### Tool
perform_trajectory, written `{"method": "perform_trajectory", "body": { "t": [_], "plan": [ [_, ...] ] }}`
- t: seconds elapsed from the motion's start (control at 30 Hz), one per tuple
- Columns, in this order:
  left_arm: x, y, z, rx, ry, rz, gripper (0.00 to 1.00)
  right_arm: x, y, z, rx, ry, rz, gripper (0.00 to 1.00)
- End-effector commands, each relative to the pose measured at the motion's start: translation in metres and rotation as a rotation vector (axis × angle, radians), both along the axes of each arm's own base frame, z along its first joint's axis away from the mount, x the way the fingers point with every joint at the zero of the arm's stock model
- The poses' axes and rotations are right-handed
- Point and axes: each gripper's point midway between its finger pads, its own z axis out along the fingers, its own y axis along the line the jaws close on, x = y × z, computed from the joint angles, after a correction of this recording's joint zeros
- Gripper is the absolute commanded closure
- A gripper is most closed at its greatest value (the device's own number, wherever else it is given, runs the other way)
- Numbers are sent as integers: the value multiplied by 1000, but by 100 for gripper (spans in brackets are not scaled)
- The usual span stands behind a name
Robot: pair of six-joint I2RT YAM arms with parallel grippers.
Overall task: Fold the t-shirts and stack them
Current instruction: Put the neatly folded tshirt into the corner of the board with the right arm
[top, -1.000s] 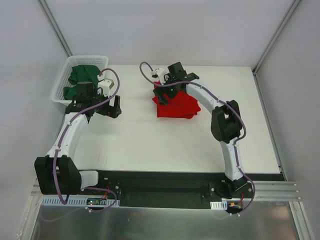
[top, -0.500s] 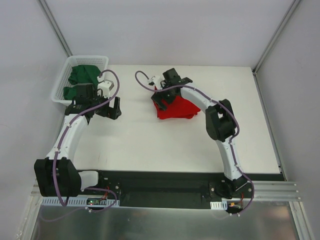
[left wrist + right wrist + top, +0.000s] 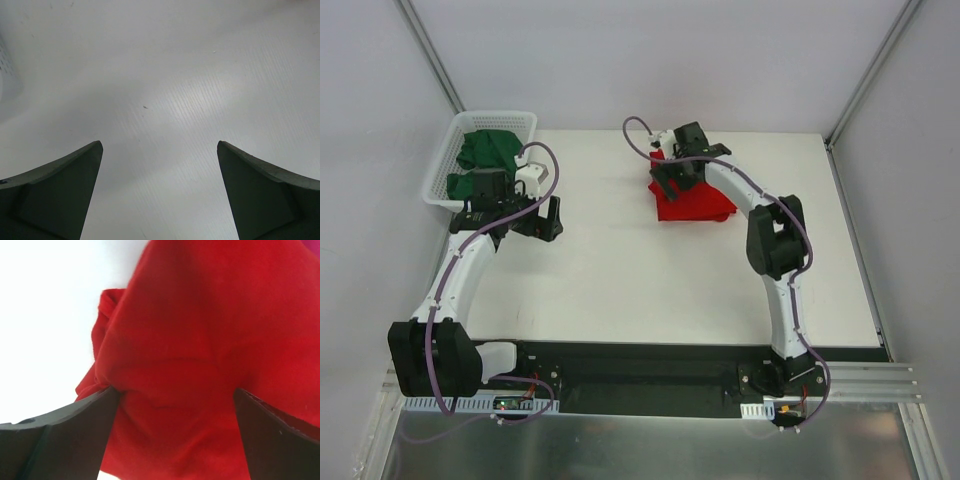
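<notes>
Both spread wide: left gripper (image 3: 159,145) over table (image 3: 210,70) beside basket (image 3: 496,116), right gripper (image 3: 176,391) seemingly pressing red t-shirt (image 3: 200,315).

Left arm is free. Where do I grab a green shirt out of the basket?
Take the bunched top of the far green t-shirt, coming straight down: it lies crumpled inside the white basket, whose walls likely block a sideways approach. The left gripper is open just outside the basket.
</notes>
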Motion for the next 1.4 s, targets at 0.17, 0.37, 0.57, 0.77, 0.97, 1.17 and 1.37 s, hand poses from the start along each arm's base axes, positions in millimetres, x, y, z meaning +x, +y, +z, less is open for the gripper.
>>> {"method": "perform_trajectory", "body": {
  "t": [0.17, 0.37, 0.57, 0.77, 0.97, 1.17, 1.37],
  "plan": [
    [-2, -3, 5, -19, -23, -29, 1, 22, -38, 74, 154, -64, -169, 2],
    [-1, -5, 5, -27, -21, -33, 1, 9, -33, 110, 304, -33, -183, 2],
    [-2, -6, 4, -29, -18, -35, 1, 27, -59, 141, 396, -63, -317, 2],
    [-3, -7, 3, -40, -11, -34, 1, 60, -93, 124, 281, -146, -426, 1],
    [-2, -7, 2, -43, -4, -31, 1, 69, -102, 79, 215, -86, -441, 1],
    [0, -9, -1, -52, 10, -35, 1, 25, -107, 24, 128, 102, -436, 3],
    [4, -11, 3, -71, 12, -38, 1, -10, -110, -4, 38, 254, -440, 5]
  ]
}}
